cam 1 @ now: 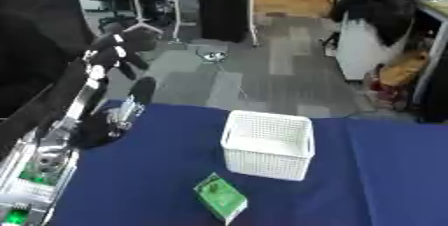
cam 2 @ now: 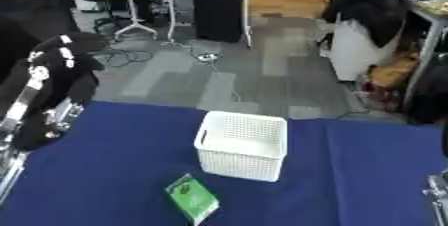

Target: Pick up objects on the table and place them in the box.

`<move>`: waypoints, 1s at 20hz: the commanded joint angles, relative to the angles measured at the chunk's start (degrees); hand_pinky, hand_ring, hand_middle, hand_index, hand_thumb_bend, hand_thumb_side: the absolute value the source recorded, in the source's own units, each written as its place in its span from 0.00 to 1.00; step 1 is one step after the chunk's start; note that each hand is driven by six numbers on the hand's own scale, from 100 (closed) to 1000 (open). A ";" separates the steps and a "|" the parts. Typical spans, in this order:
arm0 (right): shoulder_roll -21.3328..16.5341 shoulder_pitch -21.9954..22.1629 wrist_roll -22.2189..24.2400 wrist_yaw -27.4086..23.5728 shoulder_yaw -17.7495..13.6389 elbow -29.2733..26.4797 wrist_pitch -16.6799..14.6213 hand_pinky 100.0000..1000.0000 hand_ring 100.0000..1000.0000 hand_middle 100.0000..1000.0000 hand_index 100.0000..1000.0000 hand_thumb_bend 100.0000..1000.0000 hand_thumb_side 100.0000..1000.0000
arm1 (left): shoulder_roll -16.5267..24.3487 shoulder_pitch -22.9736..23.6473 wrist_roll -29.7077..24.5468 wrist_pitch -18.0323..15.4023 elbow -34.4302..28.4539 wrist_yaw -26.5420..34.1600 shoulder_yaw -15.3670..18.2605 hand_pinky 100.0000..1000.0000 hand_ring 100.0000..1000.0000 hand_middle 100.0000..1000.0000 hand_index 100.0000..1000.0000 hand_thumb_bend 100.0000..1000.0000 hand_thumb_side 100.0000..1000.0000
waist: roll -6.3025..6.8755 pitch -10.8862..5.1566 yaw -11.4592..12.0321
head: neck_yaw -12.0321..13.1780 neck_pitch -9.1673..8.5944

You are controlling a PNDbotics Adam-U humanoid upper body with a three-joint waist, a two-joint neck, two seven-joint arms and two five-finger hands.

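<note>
Green packet (cam 1: pixel 220 197) before white box (cam 1: pixel 268 144); left hand (cam 1: pixel 118 50) raised, curled empty.

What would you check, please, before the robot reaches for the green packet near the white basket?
1. Green packet lies free on the blue table, nothing on top of it: ok.
2. White basket stands upright, mouth open: ok.
3. Basket has room, its inside looks empty: ok.
4. Left hand holds nothing, raised at the table's left: ok.
5. Right hand ready: cannot tell, only a sliver shows at the right eye view's lower right edge.
6. Packet apart from the basket, in front of it: ok.
</note>
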 commanded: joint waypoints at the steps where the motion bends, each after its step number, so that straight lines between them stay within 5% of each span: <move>1: -0.26 -1.27 -0.11 -0.12 -0.14 -0.85 0.09 0.08 0.16 0.17 0.37 0.00 0.87 | 0.87 -0.33 -0.45 -0.15 -0.12 -0.44 0.84 0.40 0.57 0.77 0.81 0.08 1.00 | 0.10 -0.51 -0.10 | 0.68 -0.28; 20: -0.16 -1.15 0.76 -1.32 -0.32 -0.85 2.29 0.08 0.15 0.17 0.38 0.00 0.92 | 0.87 -0.14 -1.82 -0.39 1.03 -0.87 1.05 0.40 0.56 0.77 0.81 0.08 1.00 | 0.25 -0.52 -0.16 | -1.13 -5.37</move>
